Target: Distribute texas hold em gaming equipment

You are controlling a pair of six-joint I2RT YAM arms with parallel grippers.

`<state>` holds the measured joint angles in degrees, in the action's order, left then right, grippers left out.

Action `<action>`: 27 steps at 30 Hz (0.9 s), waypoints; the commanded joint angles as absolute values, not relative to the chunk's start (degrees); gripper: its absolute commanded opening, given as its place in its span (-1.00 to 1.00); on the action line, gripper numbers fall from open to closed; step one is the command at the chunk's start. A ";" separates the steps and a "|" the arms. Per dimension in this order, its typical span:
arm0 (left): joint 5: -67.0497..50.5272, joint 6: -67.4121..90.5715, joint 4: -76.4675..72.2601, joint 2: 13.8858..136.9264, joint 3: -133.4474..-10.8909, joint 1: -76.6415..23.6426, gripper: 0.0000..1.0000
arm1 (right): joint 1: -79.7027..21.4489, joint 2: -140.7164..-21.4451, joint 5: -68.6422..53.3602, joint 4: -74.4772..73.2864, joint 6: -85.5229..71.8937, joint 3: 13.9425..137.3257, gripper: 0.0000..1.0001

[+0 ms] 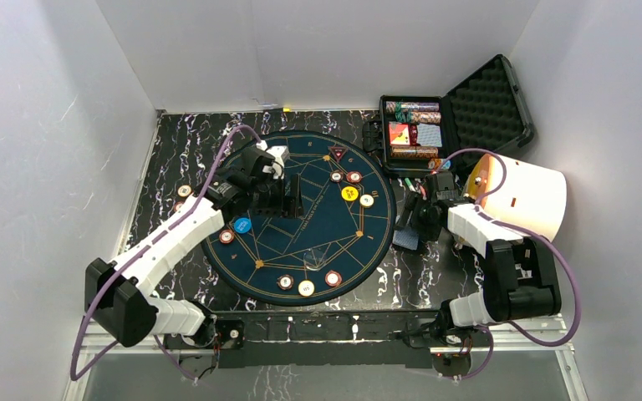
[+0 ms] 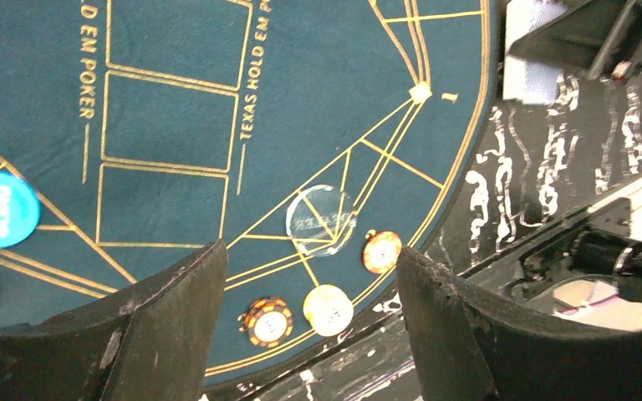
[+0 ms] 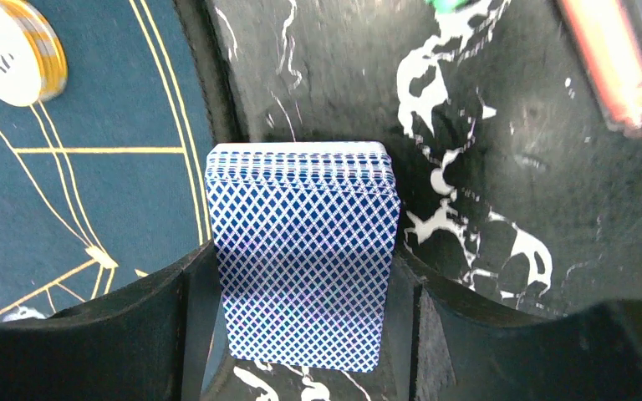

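A round blue poker mat (image 1: pixel 301 251) carries small chips near its front rim (image 1: pixel 306 287), at its right (image 1: pixel 354 176) and at its left (image 1: pixel 226 236). It also carries a yellow button (image 1: pixel 349 193) and a blue button (image 1: pixel 242 224). My left gripper (image 1: pixel 292 196) hovers over the mat's left half, open and empty (image 2: pixel 311 326). Beyond its fingers lie a clear dealer disc (image 2: pixel 320 220) and three chips (image 2: pixel 328 309). My right gripper (image 3: pixel 309 334) is just off the mat's right edge, shut on a deck of blue-backed playing cards (image 3: pixel 301 251). The deck fills the gap between both pads.
An open black foam-lined case (image 1: pixel 485 104) with chip rolls and card boxes stands at the back right. A big white cylinder (image 1: pixel 527 196) lies right of the right arm. A red pen (image 3: pixel 614 67) and a green pen tip (image 3: pixel 456 4) lie on the marble beyond the deck.
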<state>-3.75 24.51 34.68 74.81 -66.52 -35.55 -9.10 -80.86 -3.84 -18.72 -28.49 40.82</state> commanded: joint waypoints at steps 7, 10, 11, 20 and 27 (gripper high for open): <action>-29.34 34.23 17.11 82.61 -60.93 -28.57 0.45 | -9.98 -76.15 -6.95 -25.28 -25.93 40.79 -0.77; -33.85 38.36 9.94 86.33 -59.61 -28.46 0.45 | -13.46 -77.00 -4.50 -27.78 -26.86 44.11 -0.77; -34.54 39.19 8.25 86.74 -58.97 -28.45 0.45 | -14.11 -77.64 -4.24 -28.47 -27.70 45.44 -0.77; -37.97 45.05 -6.03 86.53 -51.02 -28.48 0.45 | -22.85 -81.56 -1.47 -31.21 -32.63 53.78 -0.75; -40.42 47.12 -9.56 89.98 -52.17 -27.15 0.42 | -29.65 -86.98 -0.79 -29.04 -31.25 58.22 -0.75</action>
<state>-36.51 44.99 -5.17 88.27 -51.07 -28.58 -26.57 -85.27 -1.76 -30.17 -31.46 54.28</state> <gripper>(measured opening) 0.715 0.719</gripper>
